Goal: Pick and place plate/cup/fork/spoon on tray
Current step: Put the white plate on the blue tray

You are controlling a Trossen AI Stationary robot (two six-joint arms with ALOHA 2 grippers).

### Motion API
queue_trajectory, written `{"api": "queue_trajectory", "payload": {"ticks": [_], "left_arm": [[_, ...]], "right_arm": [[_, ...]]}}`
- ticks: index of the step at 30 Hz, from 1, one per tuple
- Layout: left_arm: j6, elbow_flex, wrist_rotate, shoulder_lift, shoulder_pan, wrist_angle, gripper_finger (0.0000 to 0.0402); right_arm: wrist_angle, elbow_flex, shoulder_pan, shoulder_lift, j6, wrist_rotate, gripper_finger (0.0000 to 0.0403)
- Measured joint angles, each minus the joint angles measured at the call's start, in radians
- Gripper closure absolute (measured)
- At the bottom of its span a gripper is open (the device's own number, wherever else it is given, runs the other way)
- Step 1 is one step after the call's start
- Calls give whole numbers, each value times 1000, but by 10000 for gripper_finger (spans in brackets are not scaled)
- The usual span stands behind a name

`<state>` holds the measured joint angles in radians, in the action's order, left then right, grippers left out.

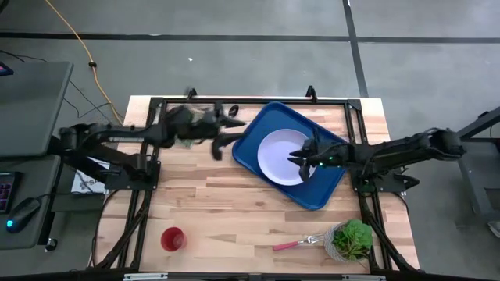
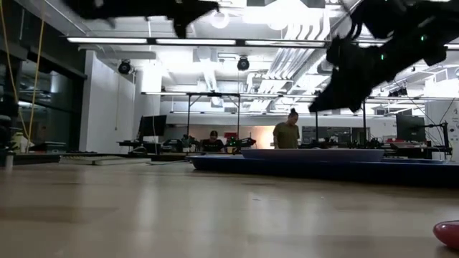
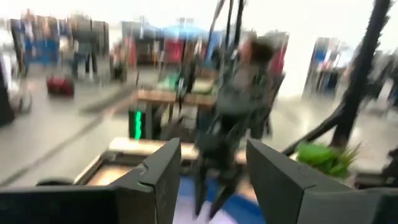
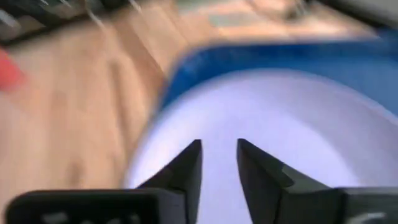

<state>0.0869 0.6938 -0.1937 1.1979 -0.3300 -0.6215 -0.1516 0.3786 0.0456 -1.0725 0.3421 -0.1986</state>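
The pale plate (image 1: 280, 156) lies in the blue tray (image 1: 258, 133), which sits slantwise at the table's far right; both also show in the right wrist view, the plate (image 4: 298, 124) and the tray (image 4: 348, 62). My right gripper (image 1: 303, 161) hovers above the plate's right part, its fingers (image 4: 219, 163) a little apart and empty. My left gripper (image 1: 234, 123) is open and empty in the air by the tray's far left corner. The red cup (image 1: 173, 238) stands upright near the front left edge. The fork (image 1: 297, 243) lies flat near the front edge. The spoon is partly in view just beyond my left gripper.
A small potted green plant (image 1: 351, 239) stands at the front right, next to the fork's tines. The dark frame rails (image 1: 234, 100) run along the table's far edge and sides. Bare wood (image 1: 226, 203) lies between the cup and the tray. People show in the room beyond (image 2: 287, 132).
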Motion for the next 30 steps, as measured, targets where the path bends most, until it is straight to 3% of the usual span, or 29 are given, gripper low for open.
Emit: {"api": "queue_trajectory", "payload": {"ticks": [5, 11, 16, 24, 30], "left_arm": [[16, -205, -4, -83, 40, -292, 241], [-27, -250, -5, -121, 81, -289, 241], [-46, -254, -5, -120, 115, -298, 241], [-46, -254, -5, -120, 123, -305, 241], [-47, -254, -5, -120, 123, -308, 241]], "right_arm": [[193, 13, 0, -16, 107, -57, 393], [580, 129, -38, -37, 239, -73, 400], [756, 180, -78, -83, 316, -94, 402], [817, 180, -72, -143, 357, -139, 402], [888, 197, -72, -146, 356, -232, 403]]}}
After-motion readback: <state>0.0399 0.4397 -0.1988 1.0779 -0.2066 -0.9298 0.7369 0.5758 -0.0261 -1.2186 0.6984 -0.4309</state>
